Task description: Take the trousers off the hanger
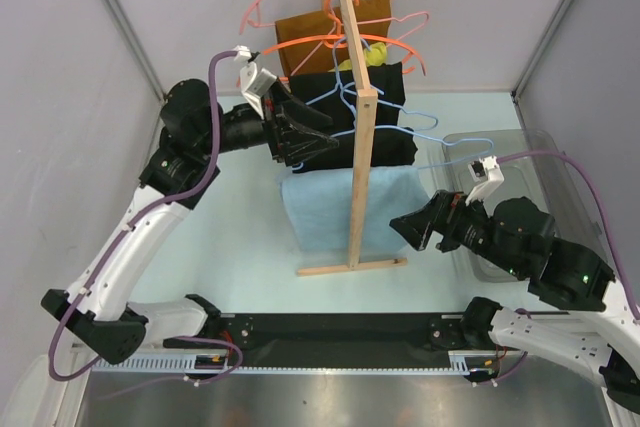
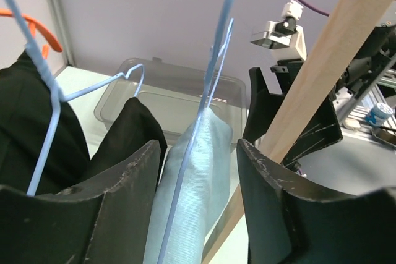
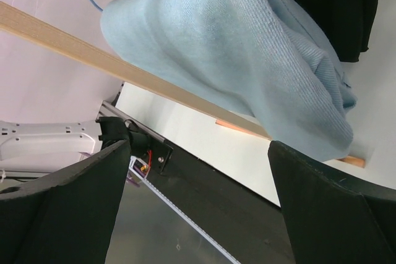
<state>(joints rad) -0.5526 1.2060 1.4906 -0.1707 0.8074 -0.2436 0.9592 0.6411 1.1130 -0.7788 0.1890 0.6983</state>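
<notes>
The light sky-blue trousers [image 1: 325, 209] hang folded over the thin light-blue wire hanger [image 1: 436, 143] on the wooden rack. My left gripper [image 1: 315, 137] is open at the top of the trousers. In the left wrist view its fingers [image 2: 198, 146] stand on either side of the trousers [image 2: 198, 183] and the hanger wire [image 2: 213, 78], without closing on them. My right gripper [image 1: 408, 227] is open and empty, just right of the trousers' lower part. In the right wrist view [image 3: 198, 153] the trousers [image 3: 235, 47] hang above and beyond its fingers.
The wooden rack post [image 1: 360, 127] stands in the middle on a base bar [image 1: 350, 267]. Black garments [image 1: 380, 87] and a brown one [image 1: 320, 32] hang behind on blue, orange and pink hangers [image 1: 300, 47]. A clear plastic bin [image 1: 520, 162] sits at the right.
</notes>
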